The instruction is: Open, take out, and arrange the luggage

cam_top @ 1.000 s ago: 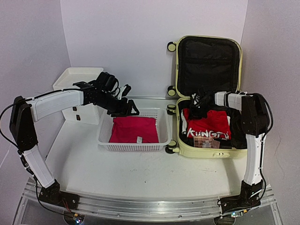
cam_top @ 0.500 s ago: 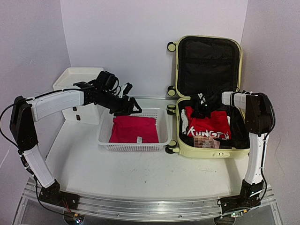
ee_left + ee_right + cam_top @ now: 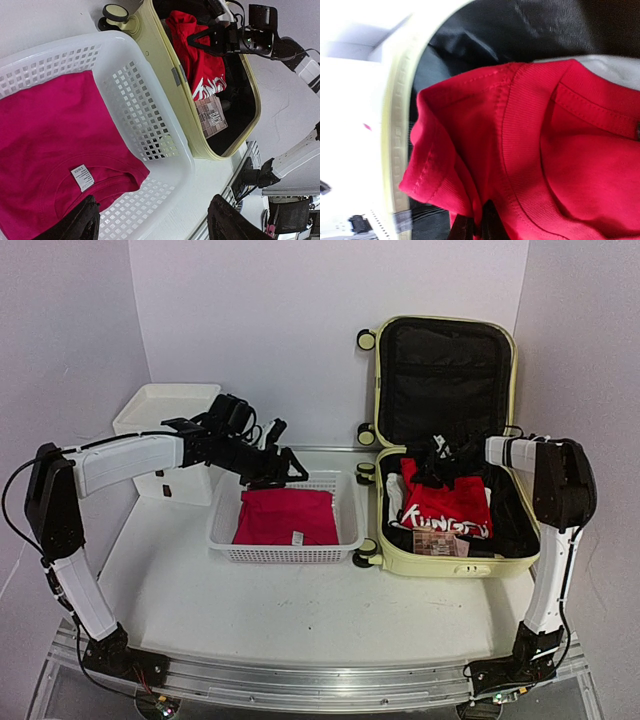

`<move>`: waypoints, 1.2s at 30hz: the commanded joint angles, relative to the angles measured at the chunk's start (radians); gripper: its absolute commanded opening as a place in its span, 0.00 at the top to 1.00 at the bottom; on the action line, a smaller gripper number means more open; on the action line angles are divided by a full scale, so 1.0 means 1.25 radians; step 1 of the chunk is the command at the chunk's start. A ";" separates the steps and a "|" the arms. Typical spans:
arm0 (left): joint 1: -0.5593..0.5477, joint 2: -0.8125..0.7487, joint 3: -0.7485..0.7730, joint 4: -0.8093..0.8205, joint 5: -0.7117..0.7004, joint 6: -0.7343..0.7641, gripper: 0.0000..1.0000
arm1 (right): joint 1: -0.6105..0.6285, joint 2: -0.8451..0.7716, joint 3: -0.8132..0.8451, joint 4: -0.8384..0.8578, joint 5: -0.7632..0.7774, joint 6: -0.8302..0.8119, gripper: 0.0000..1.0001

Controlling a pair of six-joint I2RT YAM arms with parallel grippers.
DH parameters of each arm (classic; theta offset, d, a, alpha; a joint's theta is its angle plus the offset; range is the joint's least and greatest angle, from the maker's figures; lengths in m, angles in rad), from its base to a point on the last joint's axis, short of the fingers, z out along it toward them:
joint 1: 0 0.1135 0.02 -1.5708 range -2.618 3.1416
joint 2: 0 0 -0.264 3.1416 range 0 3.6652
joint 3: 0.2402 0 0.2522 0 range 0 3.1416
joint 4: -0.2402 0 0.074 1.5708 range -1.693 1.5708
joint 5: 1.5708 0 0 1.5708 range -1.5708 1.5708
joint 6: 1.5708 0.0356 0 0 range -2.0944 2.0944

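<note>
Standing open on the right, lid upright, the suitcase (image 3: 440,566) holds a red shirt (image 3: 447,508) that the right gripper (image 3: 430,475) pinches near its collar; the left gripper (image 3: 288,470) hangs, jaws spread, over a pink shirt (image 3: 285,517) in the basket (image 3: 285,554)

The left arm (image 3: 125,460), at the frame's left, and the right arm (image 3: 548,580), at its right, are built of white shells joined by black joint blocks, with thin black cables (image 3: 258,428) looped alongside. The left gripper (image 3: 152,212) is tipped with matte black fingers (image 3: 75,225).
</note>
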 commanded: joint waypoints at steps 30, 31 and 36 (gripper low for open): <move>-0.002 0.048 -0.028 0.155 0.115 -0.111 0.27 | -0.058 -0.092 -0.031 0.150 -0.227 0.184 1.00; -0.002 0.047 -0.029 0.155 0.115 -0.112 0.27 | -0.058 -0.096 -0.033 0.154 -0.230 0.193 1.00; -0.002 0.050 -0.031 0.159 0.115 -0.114 0.27 | -0.058 -0.116 -0.042 0.190 -0.267 0.268 1.00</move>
